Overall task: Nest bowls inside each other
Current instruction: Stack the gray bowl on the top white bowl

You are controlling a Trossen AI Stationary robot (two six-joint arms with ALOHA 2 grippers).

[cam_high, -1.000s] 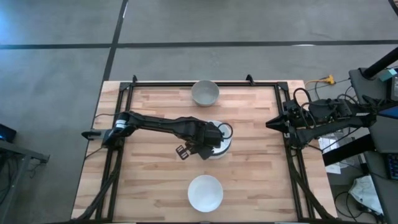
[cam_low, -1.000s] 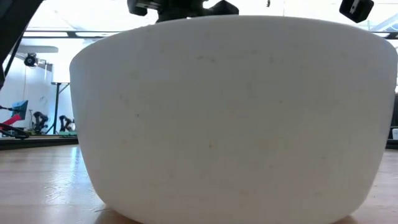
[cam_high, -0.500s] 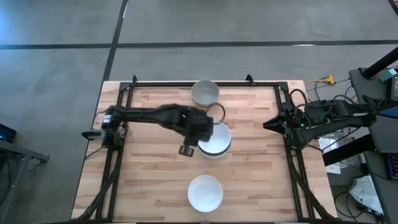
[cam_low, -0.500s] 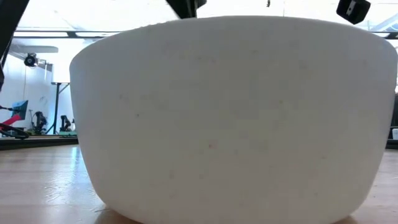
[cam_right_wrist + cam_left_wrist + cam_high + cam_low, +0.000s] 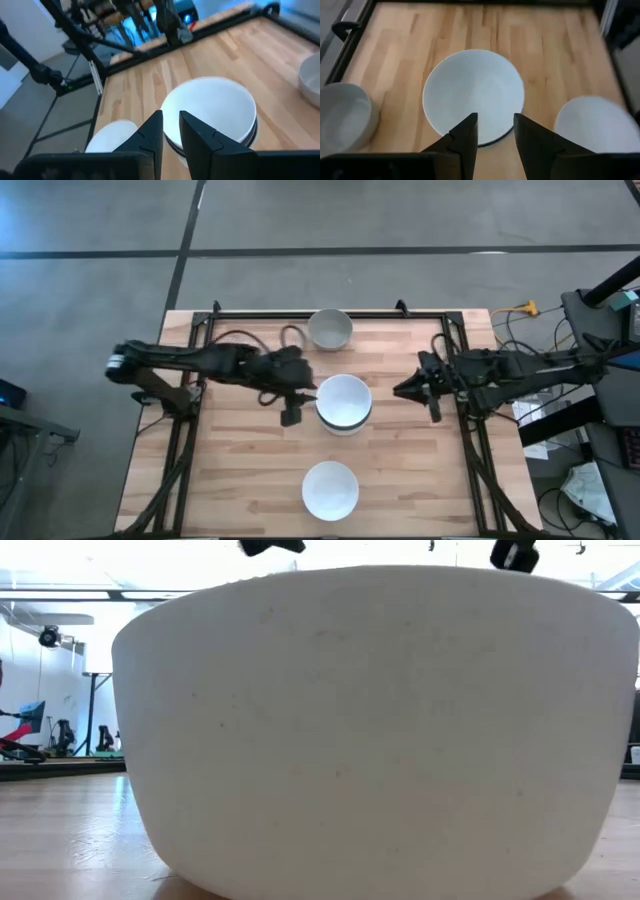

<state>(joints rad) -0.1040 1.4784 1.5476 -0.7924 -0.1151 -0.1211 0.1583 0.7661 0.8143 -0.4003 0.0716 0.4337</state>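
In the middle of the table a white bowl sits nested in a stack whose dark lower rim shows beneath it; the right wrist view shows this stack too. A pale grey bowl stands on its base near the far edge. Another white bowl stands near the near edge and fills the low view. My left gripper is open just left of the stack, pointing at it. My right gripper hovers to the stack's right, open by a narrow gap.
A black metal frame runs round the table's edges. Bare wood lies between the three bowl positions and to the left and right of the near bowl. Cables and equipment sit beyond the right edge.
My left gripper has drawn back from above the middle stack toward the table's left edge, leaving the white top bowl uncovered. My right gripper has moved from the right edge toward the stack. The bowls have stayed in place.
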